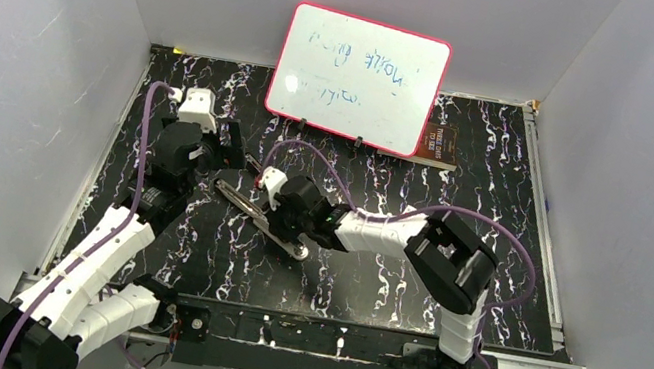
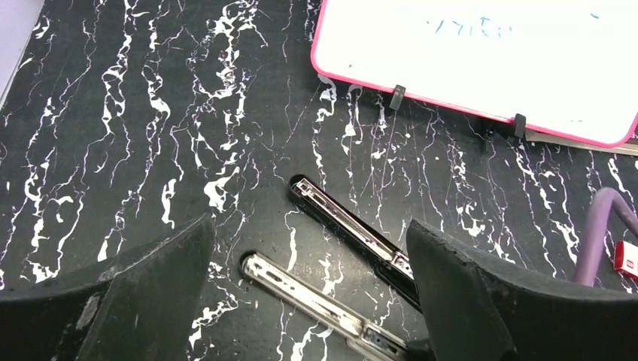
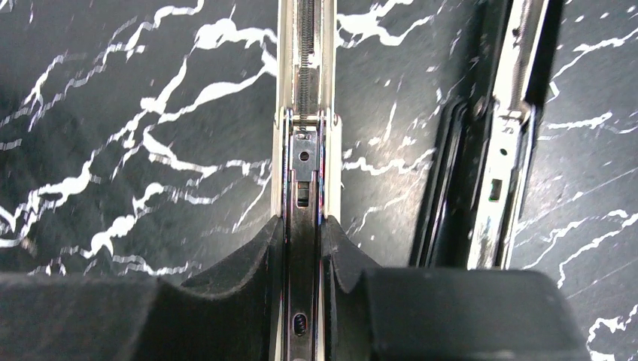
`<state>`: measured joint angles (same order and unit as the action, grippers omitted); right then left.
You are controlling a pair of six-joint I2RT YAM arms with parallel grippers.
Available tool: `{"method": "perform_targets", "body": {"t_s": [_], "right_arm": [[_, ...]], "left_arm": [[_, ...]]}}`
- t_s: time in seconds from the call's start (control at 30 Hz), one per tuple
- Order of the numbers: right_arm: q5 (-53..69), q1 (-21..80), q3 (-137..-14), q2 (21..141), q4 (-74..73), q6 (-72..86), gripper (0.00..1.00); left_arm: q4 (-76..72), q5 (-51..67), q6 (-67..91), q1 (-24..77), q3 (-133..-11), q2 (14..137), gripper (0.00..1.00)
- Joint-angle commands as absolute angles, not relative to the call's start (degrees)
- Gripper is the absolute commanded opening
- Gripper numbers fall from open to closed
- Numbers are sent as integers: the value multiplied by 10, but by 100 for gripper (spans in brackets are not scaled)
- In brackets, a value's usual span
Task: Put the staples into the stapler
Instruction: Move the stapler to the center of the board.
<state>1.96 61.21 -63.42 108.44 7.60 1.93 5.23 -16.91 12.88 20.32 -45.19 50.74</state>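
Observation:
The black stapler lies opened flat on the marbled table, left of centre. In the left wrist view it and a pale opened stapler lie side by side, diagonally. My right gripper is shut on the pale stapler's metal rail, with the spring and pusher showing just ahead of the fingers; the black stapler lies to the right. My left gripper is open and empty, hovering above the staplers' far ends. I see no loose staple strip.
A pink-framed whiteboard stands at the back, with a brown object behind its right corner. A small white box with a red label peeks in at the right edge of the left wrist view. White walls enclose the table.

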Motion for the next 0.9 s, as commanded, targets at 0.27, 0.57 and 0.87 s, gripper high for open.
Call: {"method": "perform_targets", "body": {"t_s": [0.27,0.57,0.87], "right_arm": [[-24,618,-690,1123,109,70,19],[2,619,-689,1111,132,76,31],[15,619,-704,1096,122,66,42]], "left_arm": [[75,-185,134,198,-475,500,98],[76,-188,137,199,-477,506,98],[79,-194,131,199,-476,507,98]]}}
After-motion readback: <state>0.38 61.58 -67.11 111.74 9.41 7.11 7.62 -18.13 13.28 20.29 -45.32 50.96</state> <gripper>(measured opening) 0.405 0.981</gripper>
